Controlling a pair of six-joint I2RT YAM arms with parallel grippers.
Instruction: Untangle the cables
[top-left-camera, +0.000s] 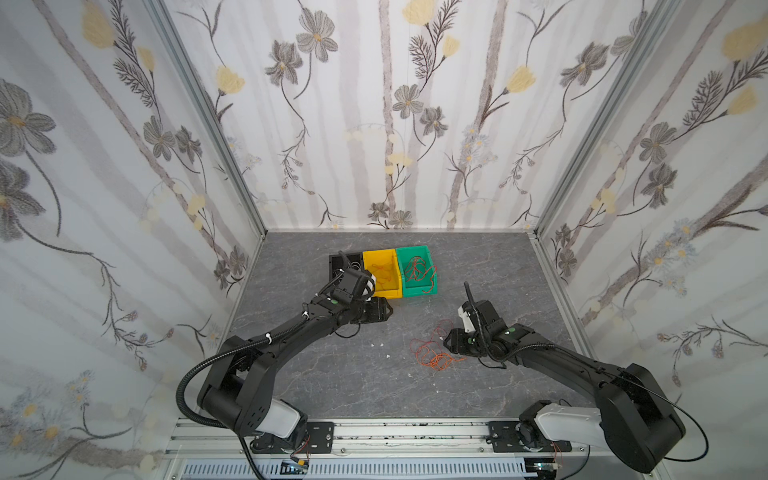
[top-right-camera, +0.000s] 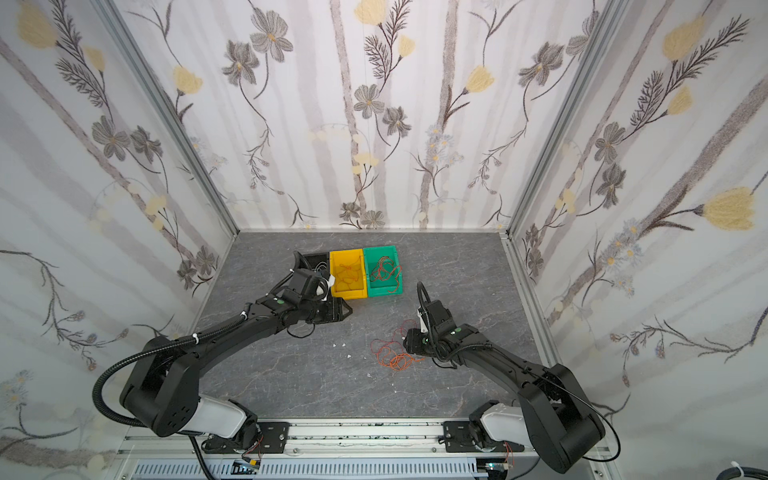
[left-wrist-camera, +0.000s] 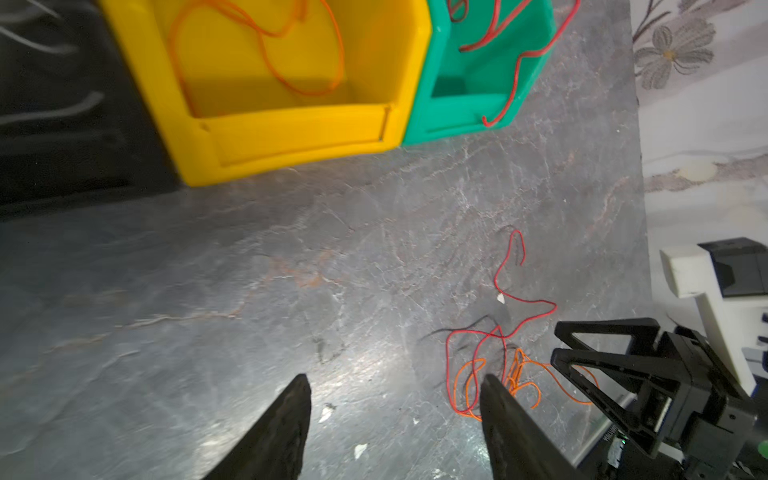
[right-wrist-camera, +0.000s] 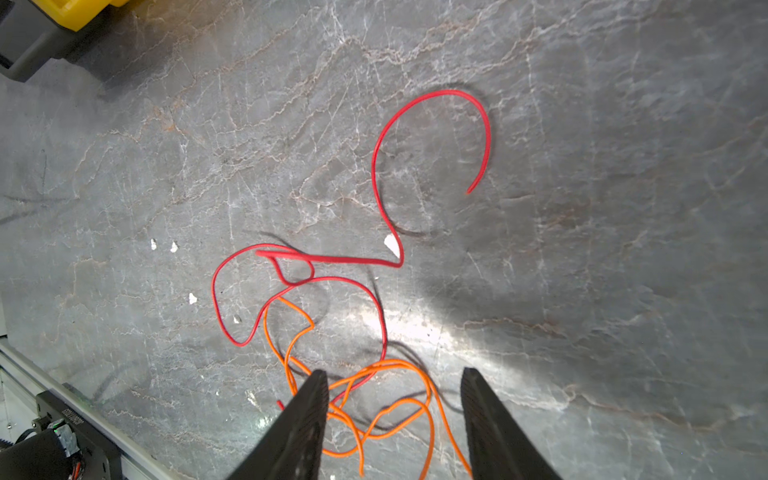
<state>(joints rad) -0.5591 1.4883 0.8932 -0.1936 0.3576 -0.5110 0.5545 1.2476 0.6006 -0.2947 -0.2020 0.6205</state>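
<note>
The cables (top-left-camera: 432, 353) lie as a loose tangle of thin red and orange wires on the grey table, right of centre in both top views (top-right-camera: 392, 355). My right gripper (top-left-camera: 445, 343) hovers at the tangle's right edge. In the right wrist view it (right-wrist-camera: 395, 371) is open, and orange loops (right-wrist-camera: 427, 392) lie on the table between its fingers, ungripped. A red wire (right-wrist-camera: 345, 259) curls away beyond them. My left gripper (top-left-camera: 390, 309) sits in front of the bins, apart from the tangle, open and empty (left-wrist-camera: 395, 378).
Three bins stand side by side at the back: black (top-left-camera: 338, 262) with white wires, yellow (top-left-camera: 388, 293) with orange wires, green (top-left-camera: 419, 291) with red wires, one hanging over its rim. Small white scraps (top-left-camera: 380, 344) dot the table. Patterned walls enclose three sides.
</note>
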